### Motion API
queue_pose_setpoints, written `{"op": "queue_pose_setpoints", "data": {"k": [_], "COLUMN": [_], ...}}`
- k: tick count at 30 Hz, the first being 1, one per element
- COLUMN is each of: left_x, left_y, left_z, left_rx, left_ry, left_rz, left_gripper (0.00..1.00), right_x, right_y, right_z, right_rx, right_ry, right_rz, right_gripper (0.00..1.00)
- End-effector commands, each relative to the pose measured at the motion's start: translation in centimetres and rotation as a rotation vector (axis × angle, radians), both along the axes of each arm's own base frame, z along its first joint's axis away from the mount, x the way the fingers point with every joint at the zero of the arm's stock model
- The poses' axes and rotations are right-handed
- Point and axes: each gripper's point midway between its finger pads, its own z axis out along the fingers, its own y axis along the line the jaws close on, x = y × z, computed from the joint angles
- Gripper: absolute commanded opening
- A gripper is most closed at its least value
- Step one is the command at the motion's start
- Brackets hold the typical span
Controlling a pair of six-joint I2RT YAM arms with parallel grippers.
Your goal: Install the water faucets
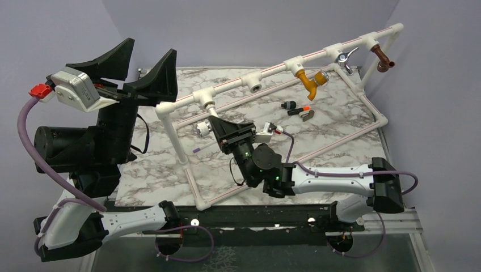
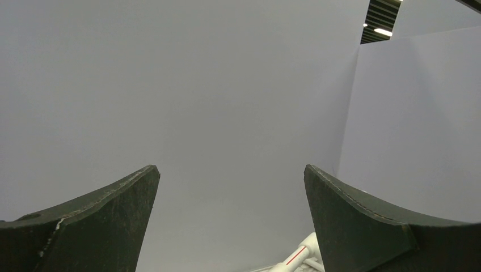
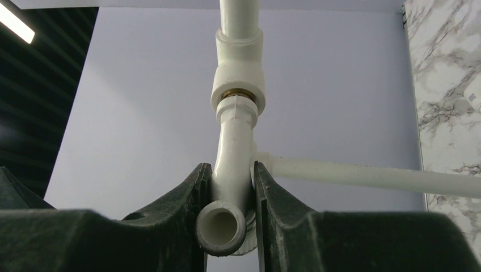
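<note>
White faucet: A curved white plastic faucet (image 3: 233, 147) with a round, open spout hangs under the leftmost tee socket (image 3: 238, 68) of the white pipe frame (image 1: 272, 72). Its upper end meets the socket's brass-ringed mouth.
Right pincer: The right pincer (image 3: 230, 181) is clamped on the white plastic faucet, with one black finger pressed against each side of its bend.
Other faucets: Along the frame's top rail, toward the right of the top view, a mustard-yellow faucet (image 1: 309, 85), a chrome-levered faucet (image 1: 344, 56) and a brown faucet (image 1: 383, 59) each hang from a tee. A black-and-orange faucet (image 1: 296, 107) lies on the worktop inside the frame.
Open tee: Between the white and mustard-yellow faucets, another tee (image 1: 256, 86) shows an open mouth.
Left pincer: The left pincer (image 2: 231, 169) is raised well to the left of the frame, its fingers spread wide against the grey wall.
Worktop: A marble-patterned worktop (image 1: 164, 164) carries the pipe frame.
</note>
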Motion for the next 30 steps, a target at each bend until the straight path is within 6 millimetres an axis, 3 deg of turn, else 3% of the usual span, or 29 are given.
{"op": "queue_pose_setpoints", "data": {"k": [1,4,9,14,19,30], "left_x": [0.3,0.4,0.6,0.7,0.9,1.2], "left_y": [0.3,0.2,-0.3,-0.3,-0.7,-1.0], "left_z": [0.1,0.0,-0.2,-0.2,-0.4,-0.6], "left_rx": [0.003,0.004,0.018,0.019,0.027,0.042], "left_ry": [0.017,0.019,0.026,0.027,0.032,0.037], "left_rz": [0.025,0.028,0.031,0.035,0.039,0.052], "left_gripper": [0.99,0.99,0.99,0.99,0.99,0.99], "right_x": [0.5,0.5,0.3,0.0,-0.1,-2.0], "right_y": [-3.3,-3.6,-4.1,-4.9,-5.8,-5.8], "right_z": [2.9,2.8,2.0,1.5,1.1,2.9], "right_rx": [0.122,0.069,0.005,-0.129,-0.369,-0.952], "right_ry": [0.025,0.007,0.004,-0.040,-0.137,-0.634], "right_rz": [-0.060,-0.068,-0.067,-0.065,-0.091,-0.028], "right_gripper": [0.43,0.60,0.74,0.77,0.79,0.79]}}
